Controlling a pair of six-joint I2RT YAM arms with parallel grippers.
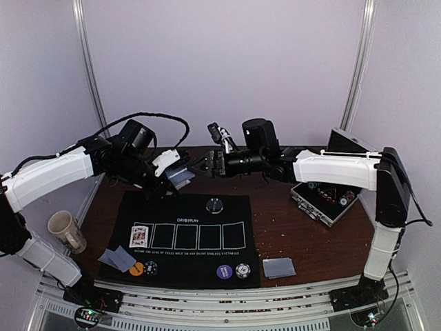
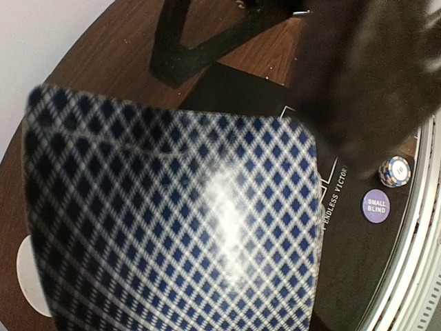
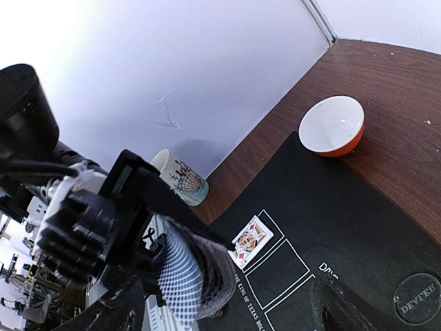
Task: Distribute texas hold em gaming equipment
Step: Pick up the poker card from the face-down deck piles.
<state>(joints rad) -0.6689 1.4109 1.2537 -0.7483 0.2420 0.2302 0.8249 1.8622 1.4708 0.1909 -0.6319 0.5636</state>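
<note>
A plain pale wall [image 1: 227, 62] with a faint violet cast closes the back. Two slim metal uprights [image 1: 89, 62] lean outward at its left and right. Below stands a dark brown wooden table [image 1: 282, 221], with silver rails [image 1: 227, 303] along its near edge. The light is soft and even; the washed-out glare in the right wrist view may be overexposure.

Left arm [image 1: 52, 178] and right arm [image 1: 335, 169]: white moulded link shells joined by black cylindrical joint housings. The left gripper [image 1: 176, 180] and right gripper [image 1: 207, 165] are black throughout. Black cables [image 1: 162, 118] run in loose loops off the left arm. Each base [image 1: 93, 298] is black, with an exposed circuit board [image 1: 87, 316] bearing small lit lamps.
</note>
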